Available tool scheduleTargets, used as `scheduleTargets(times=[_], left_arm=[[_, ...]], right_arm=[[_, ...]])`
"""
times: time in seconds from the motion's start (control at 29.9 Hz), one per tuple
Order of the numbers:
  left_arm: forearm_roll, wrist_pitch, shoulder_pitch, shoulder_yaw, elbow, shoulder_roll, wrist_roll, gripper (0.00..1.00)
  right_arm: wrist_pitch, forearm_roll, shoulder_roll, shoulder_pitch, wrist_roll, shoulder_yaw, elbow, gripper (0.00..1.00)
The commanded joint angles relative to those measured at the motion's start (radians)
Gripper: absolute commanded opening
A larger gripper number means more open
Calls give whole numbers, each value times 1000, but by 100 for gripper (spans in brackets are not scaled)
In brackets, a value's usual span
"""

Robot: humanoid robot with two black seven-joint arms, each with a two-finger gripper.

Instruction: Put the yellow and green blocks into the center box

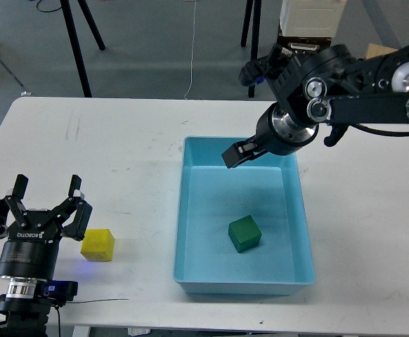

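Note:
A green block lies loose on the floor of the light blue box at the table's center. A yellow block sits on the white table, left of the box. My left gripper is open and empty, its fingers just left of and above the yellow block without touching it. My right gripper hangs empty over the box's far end, well above the green block. It is dark and seen side-on, so its fingers cannot be told apart.
The white table spreads around the box. Beyond its far edge stand tripod legs, a black and white case and a cardboard box on the floor.

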Motion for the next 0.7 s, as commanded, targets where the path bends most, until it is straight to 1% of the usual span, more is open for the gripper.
scheduleTargets(times=[0.0,0.1,0.13,0.2,0.3,0.4,0.43,0.47,0.57,0.67], left_arm=[[0,0,-4,18,0,0,0,100],[11,0,-7,18,0,0,1,100],[20,0,-8,18,1,0,0,100],[32,0,-8,18,1,0,0,100],[34,0,-10,18,5,2,0,100],[34,0,-14,18,6,3,0,100],[34,0,-19,18,6,2,-2,100],[34,0,-22,18,6,2,-2,100],[34,0,-22,18,6,2,-2,100],[37,0,-18,18,8,0,-3,100]], right_arm=[[0,80,-119,-5,0,108,-97,99],[0,204,-231,-25,11,180,-130,99],[0,248,-269,-36,21,201,-130,99],[0,343,-333,-70,60,250,-130,99],[0,442,-459,-146,133,338,-131,99],[0,473,-570,-232,253,451,-136,99],[0,486,-594,-270,285,490,-140,99],[0,517,-610,-306,302,528,-144,99],[0,661,-645,-396,307,622,-150,99],[0,822,-648,-476,313,669,-180,99]])
